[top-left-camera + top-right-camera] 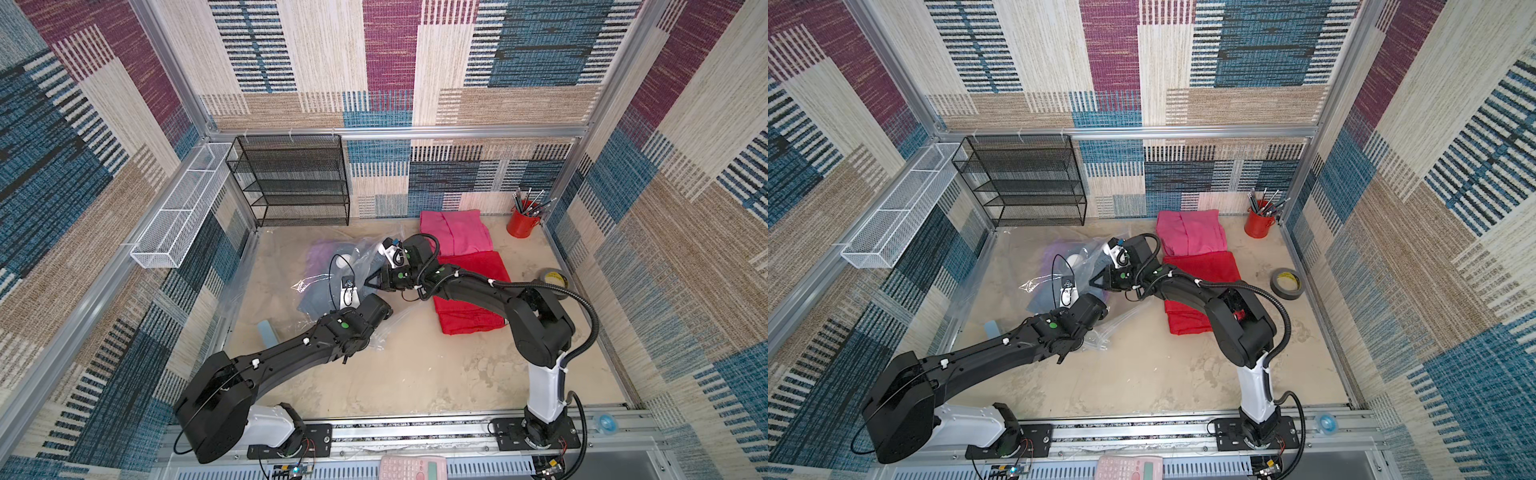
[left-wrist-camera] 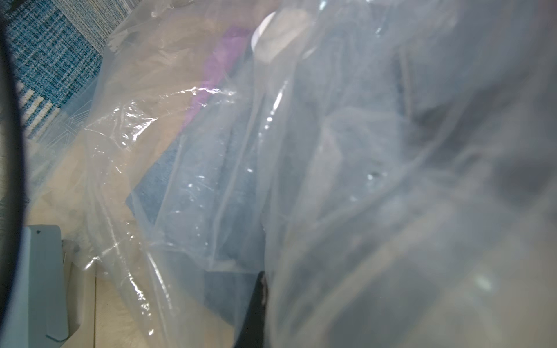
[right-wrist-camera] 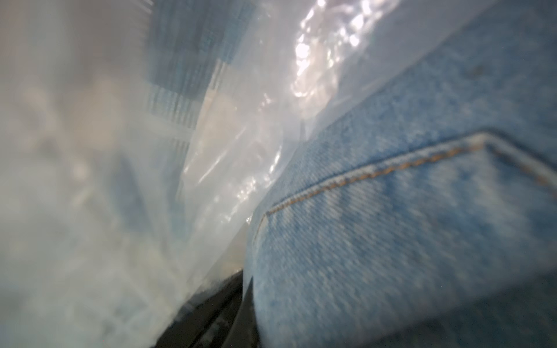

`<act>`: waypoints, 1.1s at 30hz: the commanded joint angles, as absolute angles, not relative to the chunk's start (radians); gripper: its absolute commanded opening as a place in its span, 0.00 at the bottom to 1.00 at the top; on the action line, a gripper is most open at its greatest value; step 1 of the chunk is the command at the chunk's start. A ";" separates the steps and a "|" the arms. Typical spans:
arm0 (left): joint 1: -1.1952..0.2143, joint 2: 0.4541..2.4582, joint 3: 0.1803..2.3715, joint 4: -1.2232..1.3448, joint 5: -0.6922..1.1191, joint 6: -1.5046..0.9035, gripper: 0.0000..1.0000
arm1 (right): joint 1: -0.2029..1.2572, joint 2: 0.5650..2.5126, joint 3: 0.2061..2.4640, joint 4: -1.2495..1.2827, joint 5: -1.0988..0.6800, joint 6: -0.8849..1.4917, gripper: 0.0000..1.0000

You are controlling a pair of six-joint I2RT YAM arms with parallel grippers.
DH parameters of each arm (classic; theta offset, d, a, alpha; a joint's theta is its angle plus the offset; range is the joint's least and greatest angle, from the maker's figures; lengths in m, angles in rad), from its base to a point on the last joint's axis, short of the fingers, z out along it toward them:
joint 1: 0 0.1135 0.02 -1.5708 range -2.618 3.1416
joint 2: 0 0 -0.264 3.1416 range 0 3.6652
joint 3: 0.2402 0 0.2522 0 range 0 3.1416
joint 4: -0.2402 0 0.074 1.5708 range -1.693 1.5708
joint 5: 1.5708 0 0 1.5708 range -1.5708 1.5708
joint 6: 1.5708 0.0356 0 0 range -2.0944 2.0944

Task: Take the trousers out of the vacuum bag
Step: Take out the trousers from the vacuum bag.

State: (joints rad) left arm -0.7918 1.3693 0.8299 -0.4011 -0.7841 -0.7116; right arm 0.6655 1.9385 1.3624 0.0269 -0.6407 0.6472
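Left hand (image 2: 256, 304) clenched on clear crinkly plastic vacuum bag (image 1: 307, 286), mid-left of tabletop (image 1: 415, 374). Right hand (image 1: 370, 282) reaching into bag, grasping light-blue denim trousers (image 3: 391, 241). Lilac cloth trousers (image 1: 320, 253) in bag, far side. Pink trousers (image 1: 455, 232) and red trousers (image 1: 469, 307) out, flat on right.

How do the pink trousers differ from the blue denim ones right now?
The pink trousers lie folded and uncovered on the table, while the denim trousers are inside the vacuum bag, seen through crinkly plastic from above. The pink trousers are plain bright cloth, while the denim trousers are pale blue with orange stitching. Both are cloth garments.
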 commanded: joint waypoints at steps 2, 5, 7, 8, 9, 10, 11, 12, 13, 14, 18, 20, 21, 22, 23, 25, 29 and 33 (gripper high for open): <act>-0.784 1.391 0.859 -0.406 -0.819 -0.735 0.00 | 0.670 1.839 1.260 0.205 -0.542 0.621 0.00; -0.778 1.406 0.877 -0.423 -0.831 -0.735 0.00 | 0.670 1.789 1.218 0.258 -0.561 0.635 0.00; -0.775 1.414 0.883 -0.428 -0.831 -0.733 0.00 | 0.670 1.749 1.189 0.280 -0.564 0.651 0.00; -0.773 1.415 0.882 -0.426 -0.831 -0.729 0.00 | 0.669 1.732 1.181 0.282 -0.565 0.662 0.00; -0.773 1.417 0.880 -0.420 -0.833 -0.725 0.00 | 0.667 1.717 1.183 0.275 -0.576 0.670 0.00; -0.773 1.421 0.878 -0.418 -0.831 -0.724 0.00 | 0.666 1.710 1.196 0.255 -0.582 0.673 0.00; -0.773 1.426 0.876 -0.415 -0.829 -0.720 0.00 | 0.662 1.707 1.217 0.222 -0.587 0.675 0.00; -0.773 1.432 0.874 -0.412 -0.826 -0.720 0.00 | 0.656 1.707 1.239 0.196 -0.598 0.679 0.00; -0.772 1.436 0.869 -0.406 -0.824 -0.720 0.00 | 0.646 1.709 1.254 0.184 -0.615 0.695 0.00; -0.773 1.441 0.865 -0.397 -0.821 -0.714 0.00 | 0.633 1.712 1.255 0.193 -0.639 0.721 0.00; -0.772 1.463 0.852 -0.400 -0.815 -0.725 0.00 | 0.595 1.723 1.275 0.200 -0.698 0.762 0.00; -0.772 1.466 0.854 -0.412 -0.817 -0.736 0.00 | 0.595 1.713 1.286 0.164 -0.708 0.743 0.00; -0.772 1.469 0.856 -0.413 -0.819 -0.737 0.00 | 0.595 1.700 1.283 0.152 -0.708 0.740 0.00; -0.769 1.472 0.856 -0.413 -0.818 -0.735 0.00 | 0.595 1.686 1.277 0.140 -0.706 0.732 0.00; -0.767 1.476 0.857 -0.409 -0.818 -0.734 0.00 | 0.594 1.669 1.268 0.130 -0.704 0.727 0.00; -0.761 1.484 0.861 -0.403 -0.816 -0.728 0.00 | 0.592 1.631 1.246 0.106 -0.692 0.709 0.00; -0.741 1.497 0.864 -0.395 -0.808 -0.716 0.00 | 0.570 1.561 1.190 0.049 -0.688 0.684 0.00; -0.704 1.498 0.841 -0.370 -0.794 -0.699 0.00 | 0.535 1.478 1.104 0.020 -0.694 0.663 0.00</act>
State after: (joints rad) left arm -0.7269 1.4971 0.8551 -0.3756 -0.8001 -0.7242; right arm 0.5499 1.5261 1.1309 -0.0757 -0.6544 0.7021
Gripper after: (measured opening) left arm 0.051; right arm 0.140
